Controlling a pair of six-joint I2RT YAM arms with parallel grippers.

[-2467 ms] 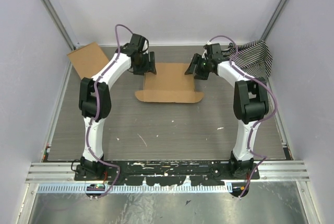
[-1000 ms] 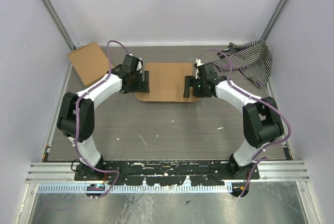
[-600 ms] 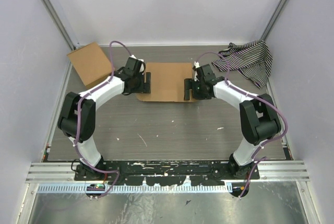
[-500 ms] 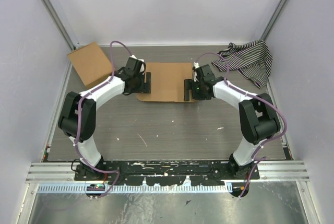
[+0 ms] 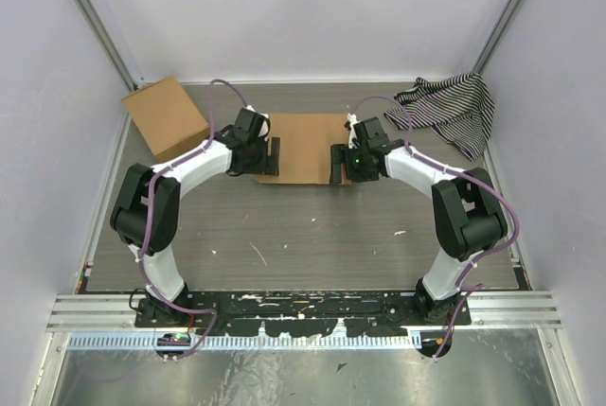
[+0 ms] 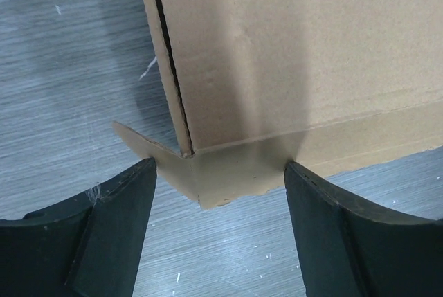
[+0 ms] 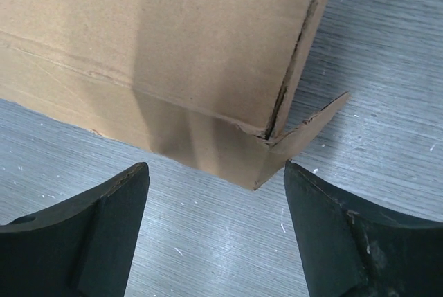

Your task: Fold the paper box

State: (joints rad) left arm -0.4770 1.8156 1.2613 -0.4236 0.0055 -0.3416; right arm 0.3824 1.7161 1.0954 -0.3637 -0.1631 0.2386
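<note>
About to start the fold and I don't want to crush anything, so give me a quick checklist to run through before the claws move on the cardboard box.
1. Left claw open: ok.
2. Right claw open: ok.
3. Near corners of the paper box inside both claws' openings: ok.
4. Nothing gripped yet: ok.
5. Striped cloth apart from the box: ok.
6. Claws off the table: cannot tell.

Pale lilac walls [image 5: 312, 8] enclose a grey wood-grain table [image 5: 312, 226] edged by a metal rail [image 5: 95, 309].
</note>
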